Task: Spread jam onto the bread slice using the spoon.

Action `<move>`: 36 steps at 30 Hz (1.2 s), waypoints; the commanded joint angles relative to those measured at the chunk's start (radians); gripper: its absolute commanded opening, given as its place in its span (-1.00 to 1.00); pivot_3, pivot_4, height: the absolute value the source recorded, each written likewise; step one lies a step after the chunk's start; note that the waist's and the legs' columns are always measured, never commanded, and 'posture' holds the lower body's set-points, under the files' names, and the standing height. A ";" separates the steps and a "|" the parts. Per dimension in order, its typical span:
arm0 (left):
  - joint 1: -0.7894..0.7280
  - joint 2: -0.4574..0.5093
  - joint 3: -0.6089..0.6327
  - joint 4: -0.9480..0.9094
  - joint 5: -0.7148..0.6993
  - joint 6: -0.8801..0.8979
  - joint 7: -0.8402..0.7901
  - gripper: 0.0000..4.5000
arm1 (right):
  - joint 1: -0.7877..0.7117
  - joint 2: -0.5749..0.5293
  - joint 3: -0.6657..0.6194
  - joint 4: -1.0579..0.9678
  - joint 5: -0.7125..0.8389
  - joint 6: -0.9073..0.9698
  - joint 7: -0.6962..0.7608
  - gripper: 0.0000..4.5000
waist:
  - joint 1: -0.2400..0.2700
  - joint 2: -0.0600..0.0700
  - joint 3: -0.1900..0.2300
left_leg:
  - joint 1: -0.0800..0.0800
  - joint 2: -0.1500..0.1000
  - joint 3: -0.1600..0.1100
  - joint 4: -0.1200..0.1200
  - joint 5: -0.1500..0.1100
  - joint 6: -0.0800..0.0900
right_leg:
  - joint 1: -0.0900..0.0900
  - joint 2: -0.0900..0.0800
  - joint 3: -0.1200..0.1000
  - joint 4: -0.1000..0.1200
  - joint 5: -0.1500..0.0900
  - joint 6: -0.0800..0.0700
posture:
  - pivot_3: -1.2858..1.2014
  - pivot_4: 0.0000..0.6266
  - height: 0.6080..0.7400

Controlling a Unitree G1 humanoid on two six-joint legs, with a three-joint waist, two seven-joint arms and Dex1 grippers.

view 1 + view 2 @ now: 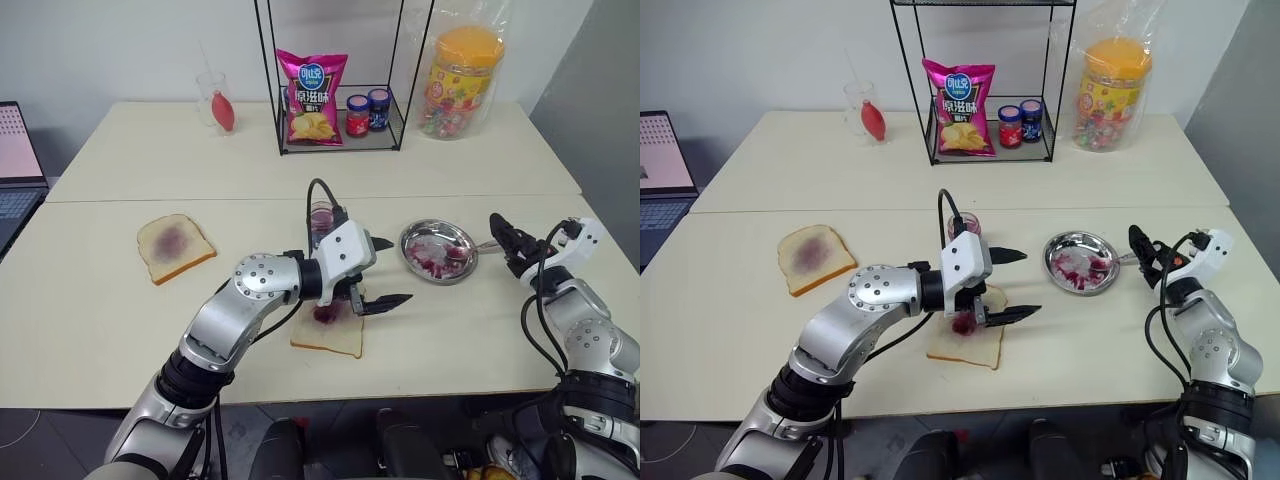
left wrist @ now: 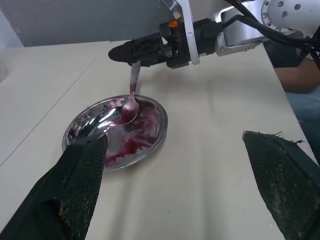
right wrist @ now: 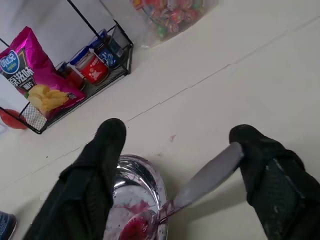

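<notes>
The spoon (image 2: 131,100) is seen with its bowl resting in the round steel dish (image 1: 438,250), which is smeared with red, and its handle leans up and out over the right rim. The handle's end lies against one finger of the right gripper (image 3: 172,165); the fingers are spread apart and are not closed on it.

The left gripper (image 1: 378,272) is held with its fingers wide apart over the bread slice (image 1: 328,334), and nothing is held between them. This slice lies at the near edge of the table (image 1: 120,300), with a purple smear in its middle. The jam (image 1: 965,222) is seen in a small glass jar just behind the left gripper. A second slice (image 1: 174,247) lies to the left, well apart.
</notes>
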 commanded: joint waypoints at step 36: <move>0.073 0.213 0.230 -0.092 -0.006 0.035 -0.028 1.00 | 0.152 -0.244 0.113 -0.311 -0.169 -0.121 0.289 0.66 | -0.002 0.002 0.001 | 0.001 0.001 -0.001 -0.002 0.000 0.000 | 0.000 0.000 0.000 0.000 -0.001 -0.001 | 0.03 -0.52 1.00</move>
